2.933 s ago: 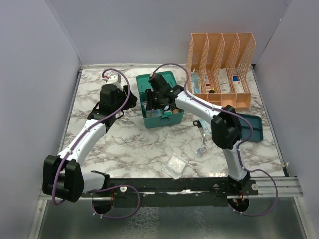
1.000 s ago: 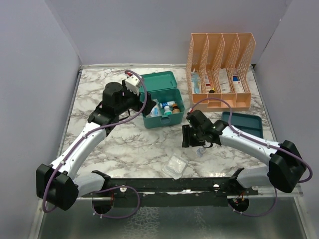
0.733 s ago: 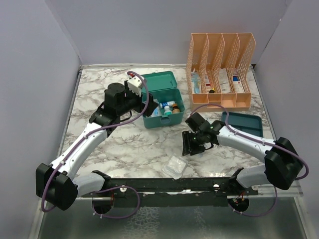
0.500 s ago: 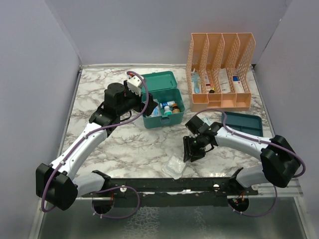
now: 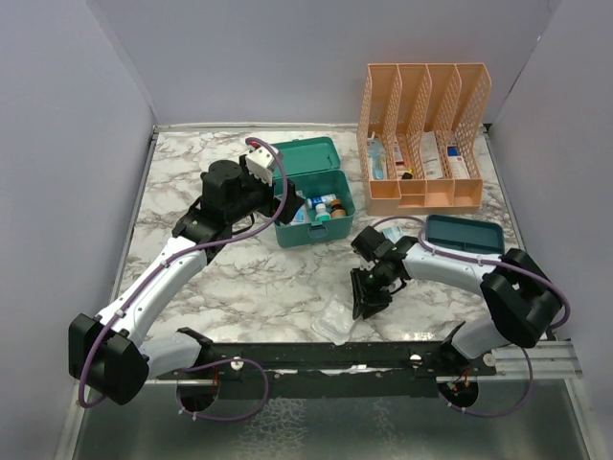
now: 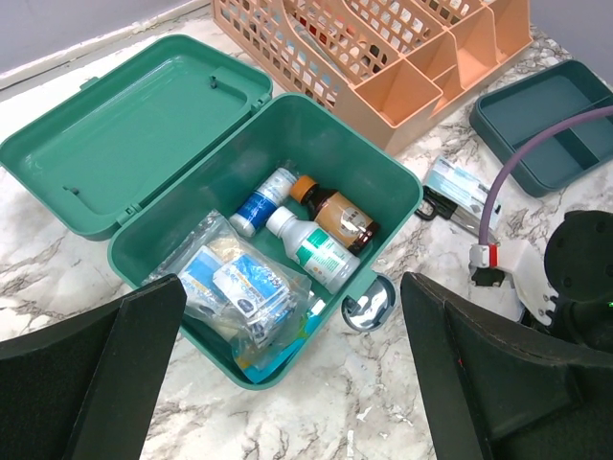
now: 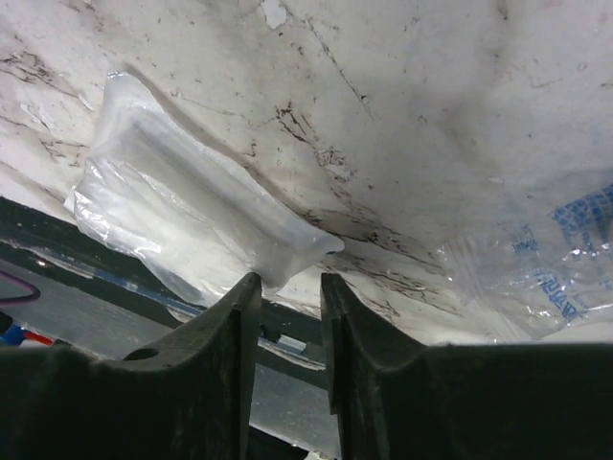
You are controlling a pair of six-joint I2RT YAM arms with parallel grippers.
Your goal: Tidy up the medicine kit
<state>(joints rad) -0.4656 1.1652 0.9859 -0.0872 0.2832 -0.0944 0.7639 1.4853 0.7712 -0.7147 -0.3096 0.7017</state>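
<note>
Nothing legible out here; just right of the right gripper [image 7: 290, 283], a clear plastic bag [image 7: 541, 278] carries blue print, too blurred to read; ahead of the left gripper [image 6: 292, 287], inside the medicine kit [image 6: 378, 172], a white bottle [image 6: 321, 254] wears a green label, a smaller bottle [image 6: 261, 203] a blue one, a brown bottle [image 6: 335, 216] is labelled too, and blue-and-white packets [image 6: 239, 287] lie nearest; all the lettering is too small to make out.

We see an orange mesh organizer [image 5: 424, 134] at the far right of the marble desk [image 5: 259, 278]. A dark teal tray [image 5: 469, 237] lies just in front of it, and a clear plastic packet [image 5: 337, 319] lies flat by the near edge.
</note>
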